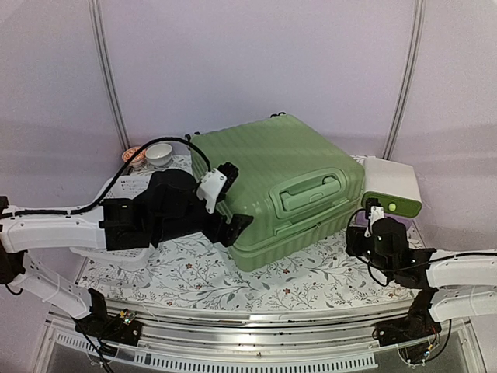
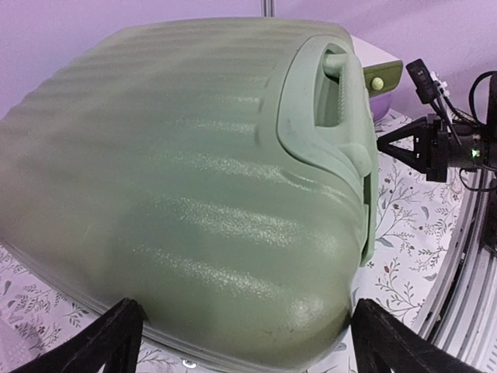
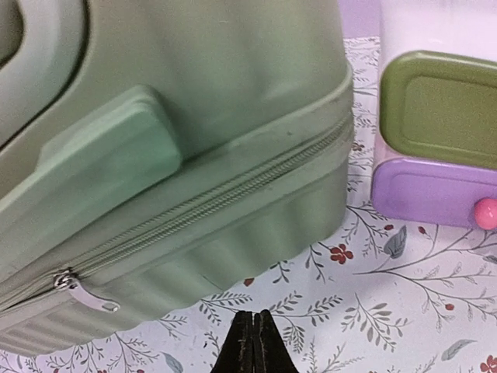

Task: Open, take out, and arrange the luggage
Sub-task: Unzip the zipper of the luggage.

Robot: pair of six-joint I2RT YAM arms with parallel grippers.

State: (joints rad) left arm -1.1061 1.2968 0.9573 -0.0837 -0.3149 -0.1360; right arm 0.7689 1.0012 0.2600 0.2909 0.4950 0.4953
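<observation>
Luggage (image 1: 273, 165) lying flat, closed — contents hidden.

Pale lilac walls (image 1: 256, 62), slim grey poles (image 1: 109, 85) running up them. Table under a white floral cloth (image 1: 194, 272), metal rail (image 1: 256, 320) along near edge. Soft, even light.

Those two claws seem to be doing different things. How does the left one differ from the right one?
The left claw is spread wide, its fingers on either side of the suitcase's rounded corner. The right claw is pinched shut and holds nothing. The left claw is close up to the shell, while the right claw sits back over the flowered cloth, pointing at the zipper. Both are black and face the same closed suitcase.
</observation>
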